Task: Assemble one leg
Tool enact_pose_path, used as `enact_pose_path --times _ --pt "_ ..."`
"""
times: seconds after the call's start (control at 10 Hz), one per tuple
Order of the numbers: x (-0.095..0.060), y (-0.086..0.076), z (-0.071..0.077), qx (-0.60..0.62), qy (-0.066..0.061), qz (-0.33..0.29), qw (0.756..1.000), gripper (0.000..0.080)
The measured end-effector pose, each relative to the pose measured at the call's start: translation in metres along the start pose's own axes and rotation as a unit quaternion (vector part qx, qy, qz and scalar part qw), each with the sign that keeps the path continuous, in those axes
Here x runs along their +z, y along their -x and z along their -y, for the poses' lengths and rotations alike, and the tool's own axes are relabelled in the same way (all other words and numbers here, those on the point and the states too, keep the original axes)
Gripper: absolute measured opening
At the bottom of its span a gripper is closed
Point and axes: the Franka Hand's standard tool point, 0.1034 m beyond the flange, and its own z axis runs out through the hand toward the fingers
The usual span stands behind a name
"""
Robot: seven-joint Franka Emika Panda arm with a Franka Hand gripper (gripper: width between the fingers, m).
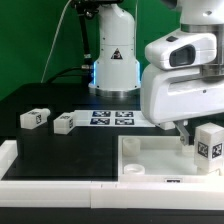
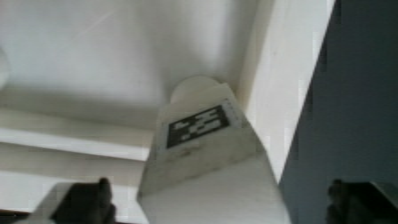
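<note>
A leg point(image 1: 209, 146), a small white block with a black-and-white tag, stands upright at the right side of the large white tray point(image 1: 135, 141) in the exterior view. My gripper point(image 1: 196, 134) hangs over it. In the wrist view the leg point(image 2: 214, 150) lies between my two dark fingers point(image 2: 89, 203), with a gap on each side, so the gripper point(image 2: 222, 207) is open around it and not touching it. The tray point(image 2: 107, 60) fills the background. Two more legs point(image 1: 35, 118) point(image 1: 64, 123) lie on the black table at the exterior view's left.
The marker board point(image 1: 112, 118) lies on the table behind the tray. The robot base point(image 1: 113, 60) stands at the back. A white ledge point(image 1: 60, 190) runs along the front edge.
</note>
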Motion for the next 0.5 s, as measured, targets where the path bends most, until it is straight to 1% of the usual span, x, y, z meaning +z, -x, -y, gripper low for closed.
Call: enact_pose_path --times 0.1,0.2,0.3,0.5 --pt "0.0 0.0 -0.0001 0.0 0.0 0.0 1.0 0.0426" --pt "0.0001 0.0 -0.0002 0.001 0.0 0.0 1.0 0.0426" --pt "0.0001 0.0 -0.001 0.025 0.0 -0.001 1.0 0.0291" --pt "0.0004 0.0002 -0.0016 0.095 0.002 -0.014 0.995 0.0291"
